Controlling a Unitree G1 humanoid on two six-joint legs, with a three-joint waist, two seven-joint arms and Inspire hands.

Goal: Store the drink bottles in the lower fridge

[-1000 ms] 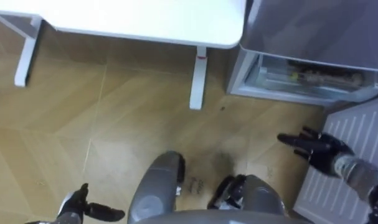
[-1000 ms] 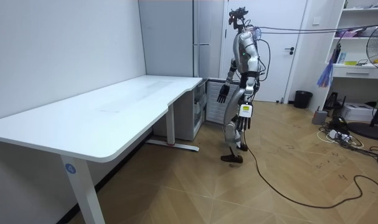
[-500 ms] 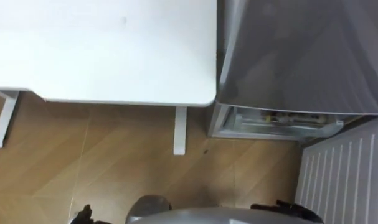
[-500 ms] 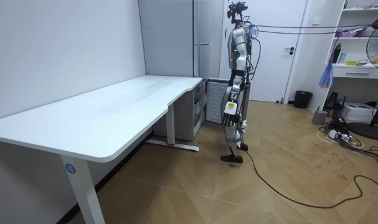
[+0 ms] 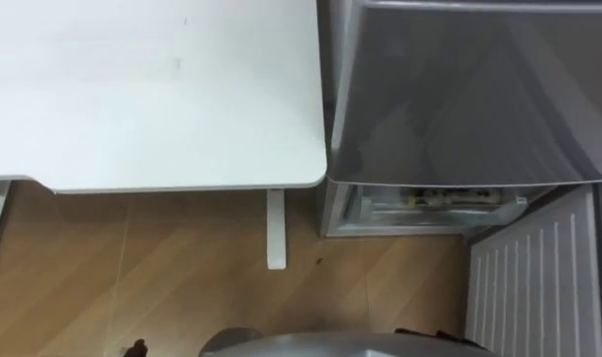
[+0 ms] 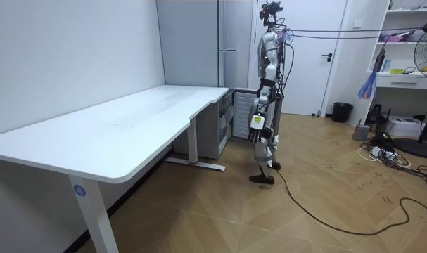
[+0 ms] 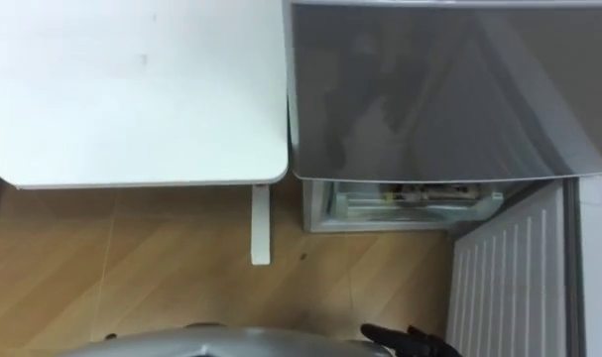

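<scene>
Black right hand [image 7: 405, 342] shows at the bottom edge of the eye views, fingers spread and holding nothing. The left hand [image 6: 256, 121] hangs at the hip, fingers relaxed and likewise empty. Beyond lies brown wooden floor [image 5: 162, 268]. A white rectangular desk [image 5: 152, 89] stands to the left, just beside the tall grey fridge [image 5: 469, 89]. The fridge's lower compartment [image 5: 434, 203] is open, its white ribbed door [image 5: 529, 278] swung right. Small items [image 5: 449, 198] in its clear drawer cannot be identified as drinks.

White desk [image 5: 152, 89] — grey fridge [image 5: 469, 89]; tan herringbone floor [image 5: 162, 268]; white ribbed door [image 5: 534, 278].
</scene>
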